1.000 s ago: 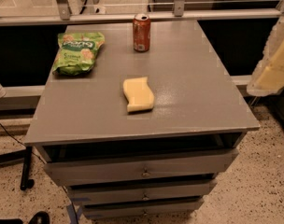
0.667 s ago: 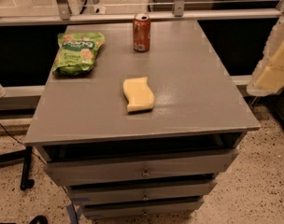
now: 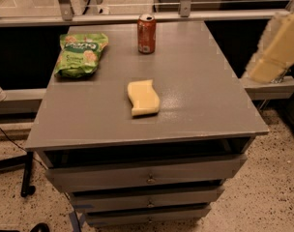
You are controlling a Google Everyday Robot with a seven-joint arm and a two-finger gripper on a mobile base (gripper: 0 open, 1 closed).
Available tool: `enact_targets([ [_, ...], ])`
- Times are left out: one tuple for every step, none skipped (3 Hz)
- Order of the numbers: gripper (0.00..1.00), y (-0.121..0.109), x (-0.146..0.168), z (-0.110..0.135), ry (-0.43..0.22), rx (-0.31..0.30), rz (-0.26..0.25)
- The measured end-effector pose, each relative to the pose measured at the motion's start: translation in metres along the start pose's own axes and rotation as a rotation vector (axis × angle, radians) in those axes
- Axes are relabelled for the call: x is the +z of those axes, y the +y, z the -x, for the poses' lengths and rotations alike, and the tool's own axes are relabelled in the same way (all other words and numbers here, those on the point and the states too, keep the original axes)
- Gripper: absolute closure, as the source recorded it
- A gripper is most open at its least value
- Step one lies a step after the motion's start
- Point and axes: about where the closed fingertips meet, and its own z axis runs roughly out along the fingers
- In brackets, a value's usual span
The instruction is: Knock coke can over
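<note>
The claw (image 3: pixel 270 57) hangs off the right side of the tabletop (image 3: pixel 200 95), a pale blur; apart or together, I cannot tell. The coke can (image 3: pixel 146 34) stands upright at the far edge, well apart from it. Nothing is done yet: the reach and the push both remain.

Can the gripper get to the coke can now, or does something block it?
Probably yes. The gripper hangs right of the table; the coke can stands upright near its back edge. The sponge and snack bag lie off that path.
</note>
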Motion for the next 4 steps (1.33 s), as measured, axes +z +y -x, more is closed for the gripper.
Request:
enact_targets([
  [0.00,-0.043,0.050,0.007,-0.140,0.083,-0.033],
  [0.00,-0.075,0.105,0.018,-0.247,0.133,-0.059],
  [0.00,-0.101,0.157,0.021,-0.346,0.203,-0.064],
  [0.00,-0.118,0.207,0.028,-0.438,0.294,-0.042],
])
